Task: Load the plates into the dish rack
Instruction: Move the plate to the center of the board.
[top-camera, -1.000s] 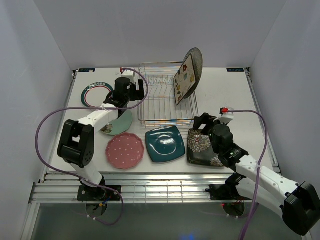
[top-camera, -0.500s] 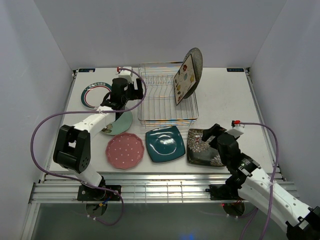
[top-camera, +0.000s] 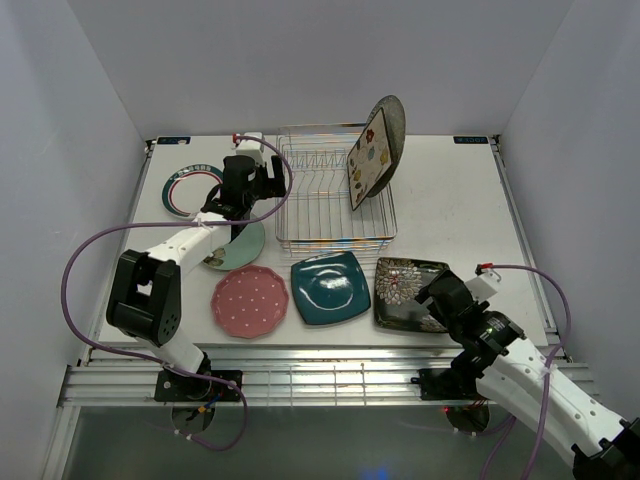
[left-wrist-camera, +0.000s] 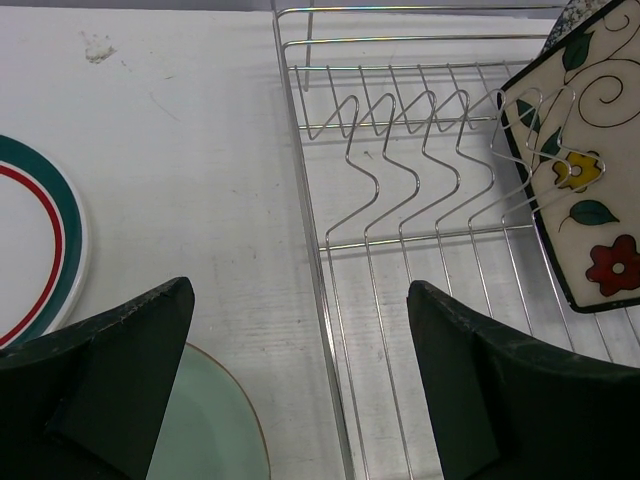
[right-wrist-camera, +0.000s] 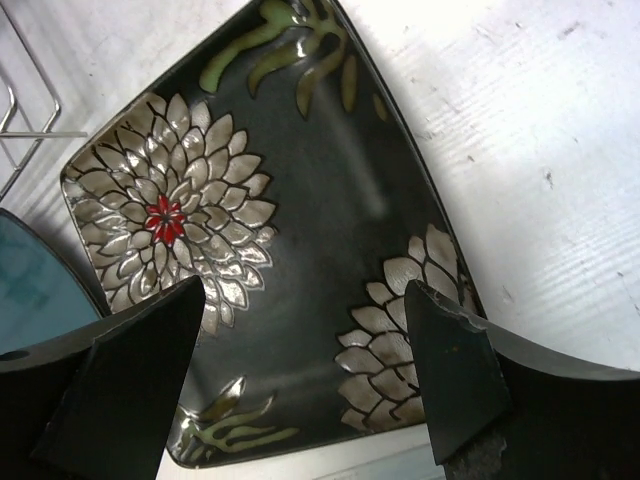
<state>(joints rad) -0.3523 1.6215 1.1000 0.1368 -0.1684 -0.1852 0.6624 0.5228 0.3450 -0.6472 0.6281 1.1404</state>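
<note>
Far left, rear: white teal-rimmed plate (top-camera: 190, 190) lies flat on the table (top-camera: 455, 190).

Just right of it, my left gripper (top-camera: 270, 180) hovers over the left edge of the dish rack (top-camera: 320, 205). Jaws wide, nothing between them. In my wrist view the rack's side wire runs through the gap.

Mint plate (top-camera: 245, 248) lies flat, partly under my left forearm, near the rack's front left corner.

Front row: pink dotted plate (top-camera: 250, 300) flat, teal square plate (top-camera: 330, 287) just beside it.

Rack, right end: cream floral plate (top-camera: 368, 157) stands on edge, tilted. Speckled grey plate (top-camera: 392, 120) stands right behind it. The other slots hold no plate.

Front right: black floral plate (top-camera: 400, 282) lies flat, just beside the teal one.

My right gripper (top-camera: 432, 292) sits low over its near right part, jaws wide, one finger to each side of the plate's middle. I cannot tell whether the fingertips touch the plate; it is not gripped.
</note>
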